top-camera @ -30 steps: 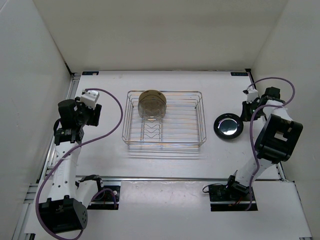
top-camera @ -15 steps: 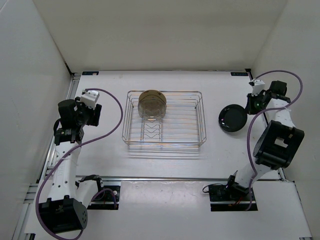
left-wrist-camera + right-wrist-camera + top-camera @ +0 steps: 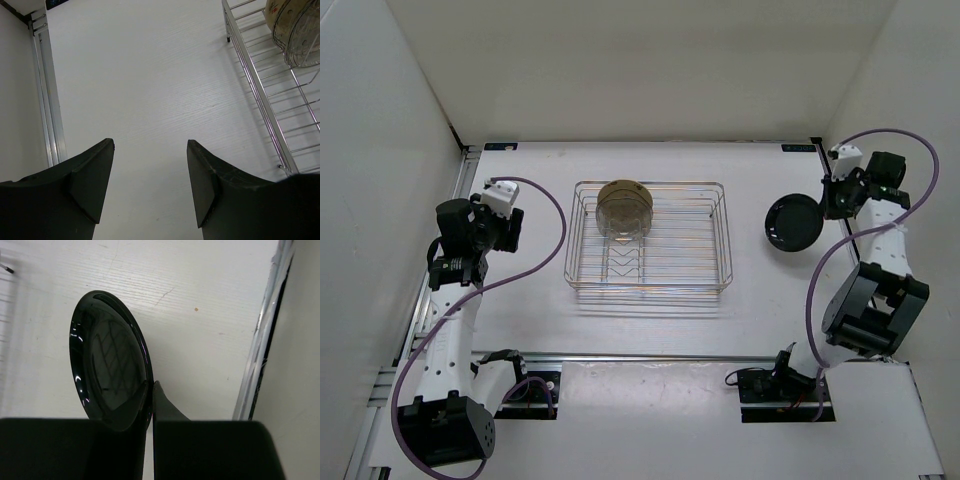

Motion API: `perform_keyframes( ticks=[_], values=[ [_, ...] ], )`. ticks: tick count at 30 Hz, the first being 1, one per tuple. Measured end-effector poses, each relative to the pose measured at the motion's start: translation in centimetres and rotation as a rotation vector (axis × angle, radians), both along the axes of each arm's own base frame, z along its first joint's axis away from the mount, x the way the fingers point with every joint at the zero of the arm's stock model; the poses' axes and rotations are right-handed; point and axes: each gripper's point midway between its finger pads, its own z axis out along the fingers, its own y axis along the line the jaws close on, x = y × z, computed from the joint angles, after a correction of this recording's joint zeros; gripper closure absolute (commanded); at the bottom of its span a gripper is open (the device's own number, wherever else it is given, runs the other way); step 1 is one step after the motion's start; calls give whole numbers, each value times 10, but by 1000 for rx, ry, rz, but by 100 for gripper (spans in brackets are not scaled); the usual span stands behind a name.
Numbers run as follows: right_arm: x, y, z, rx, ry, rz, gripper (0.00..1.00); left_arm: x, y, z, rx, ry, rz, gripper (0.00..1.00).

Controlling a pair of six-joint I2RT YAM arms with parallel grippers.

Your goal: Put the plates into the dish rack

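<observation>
The chrome wire dish rack (image 3: 720,240) stands mid-table. Plates stand on edge at its far left end: a tan-yellow one (image 3: 621,190) behind a translucent speckled one (image 3: 623,222), also seen in the left wrist view (image 3: 300,30). I cannot make out the pale off-white plate. My right gripper (image 3: 825,212) is shut on the rim of the glossy black plate (image 3: 793,224), held slightly tilted above the table right of the rack; the right wrist view shows the plate (image 3: 107,370) pinched between the fingers (image 3: 167,407). My left gripper (image 3: 150,170) is open and empty, left of the rack (image 3: 255,80).
White enclosure walls stand on three sides. An aluminium rail (image 3: 45,100) runs along the table's left edge and another (image 3: 257,350) along the right edge, close to the right gripper. Purple cables loop from both arms.
My right gripper has lifted the black plate off the table, tipped it slightly from flat, and carried it up and slightly back-right. The left arm has not moved.
</observation>
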Motion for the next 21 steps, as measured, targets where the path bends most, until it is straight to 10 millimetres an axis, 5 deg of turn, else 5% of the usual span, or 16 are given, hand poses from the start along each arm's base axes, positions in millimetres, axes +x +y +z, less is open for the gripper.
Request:
perform_keyframes(
  ticks=[4,12,21],
  values=[
    [3,2,27,-72,-47,-9,100,0,-2,0,-6,0,-7,29],
    [35,16,123,-243,-245,3,100,-1,-4,1,-15,-4,-16,29],
    [48,94,193,-429,-405,143,100,-5,-7,1,-25,-11,-25,29]
  ],
)
